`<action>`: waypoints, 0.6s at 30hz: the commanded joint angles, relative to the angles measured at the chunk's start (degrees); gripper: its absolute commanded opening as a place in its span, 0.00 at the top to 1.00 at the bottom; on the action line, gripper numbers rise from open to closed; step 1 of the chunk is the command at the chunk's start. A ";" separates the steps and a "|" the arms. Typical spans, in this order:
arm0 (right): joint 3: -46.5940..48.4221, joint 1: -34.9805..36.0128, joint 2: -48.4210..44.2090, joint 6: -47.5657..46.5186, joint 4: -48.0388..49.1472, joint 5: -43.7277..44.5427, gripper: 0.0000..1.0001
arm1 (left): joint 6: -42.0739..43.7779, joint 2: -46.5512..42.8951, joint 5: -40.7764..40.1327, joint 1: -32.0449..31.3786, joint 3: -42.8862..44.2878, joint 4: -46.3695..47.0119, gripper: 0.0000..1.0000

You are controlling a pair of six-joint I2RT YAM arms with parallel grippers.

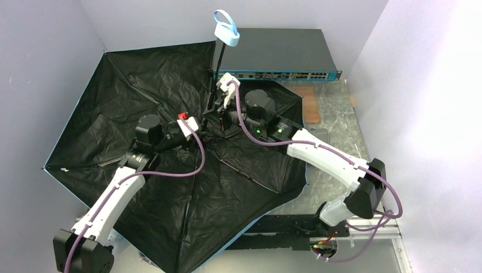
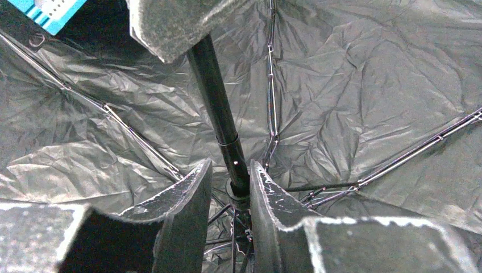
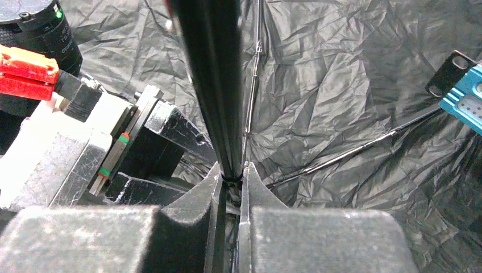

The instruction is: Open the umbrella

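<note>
**Top external view: both arms meet at the foot of an upright shaft**

The umbrella (image 1: 113,114) lies upside down, its black underside facing up. It covers the left and middle of the tabletop (image 1: 335,125), from the far-left corner down to the near edge. The ribs look fully spread, so the canopy seems open or very nearly so.

From the centre of the canopy the thin black shaft (image 1: 217,62) rises and leans a little toward the far edge. The pale-blue handle (image 1: 227,35) and its loop strap sit at the top, above the network switch (image 1: 284,54) that stands along that edge.

That shaft is the axis any coming move turns on, running from the hub up and away from the canopy. Both arms are already on it.

- **Left arm:** The left fingers (image 2: 187,210) come in from the left side. They are drawn in on either side of the collar at the very bottom of the shaft and appear clamped on it, though a thin dark gap on one side leaves some doubt.
- **Right arm:** The right fingers (image 3: 193,222) come from the right side. They are pinched tight on the shaft itself, seemingly a little higher up than the left pair.

My judgement is that any remaining travel is along the shaft. The left arm is the one placed to slide or seat the collar, while the right holds the shaft steady.
</note>
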 commanded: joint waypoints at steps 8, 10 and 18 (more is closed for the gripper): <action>0.22 0.10 -9.76 4.07 18.70 -4.23 1.00 | 3.22 -4.07 -6.83 4.41 4.80 -16.26 0.54; -0.85 0.30 -9.67 4.12 18.82 -4.43 1.00 | 3.46 -5.19 -6.15 3.78 5.97 -13.91 0.52; -2.46 1.20 -8.96 4.78 18.22 -5.90 1.00 | 1.64 -3.63 -7.72 -1.40 11.38 -11.51 0.51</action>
